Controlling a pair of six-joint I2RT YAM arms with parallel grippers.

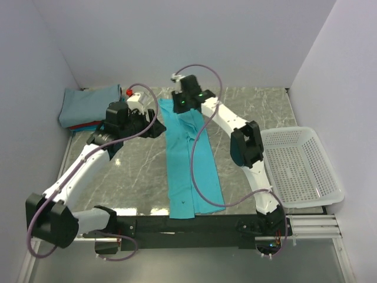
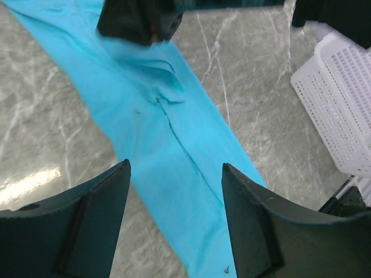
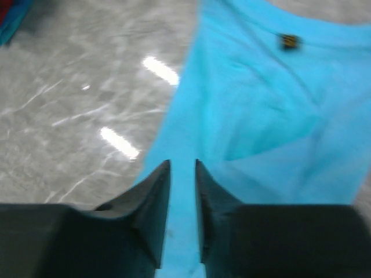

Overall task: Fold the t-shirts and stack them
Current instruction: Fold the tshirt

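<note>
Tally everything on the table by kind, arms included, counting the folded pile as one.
Turquoise t-shirt, laid out: 1
Pile of folded t-shirts: 1
White mesh basket: 1
Robot arms, left arm and right arm: 2
Total: 5

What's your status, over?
Left gripper open, empty. Right gripper narrowly parted over turquoise t-shirt, a long folded strip. Right arm's cable loops across it.

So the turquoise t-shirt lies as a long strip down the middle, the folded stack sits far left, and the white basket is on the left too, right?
No: the white basket stands on the right side, as the top external view shows. The turquoise t-shirt in the middle and the folded stack far left are as you say.
</note>
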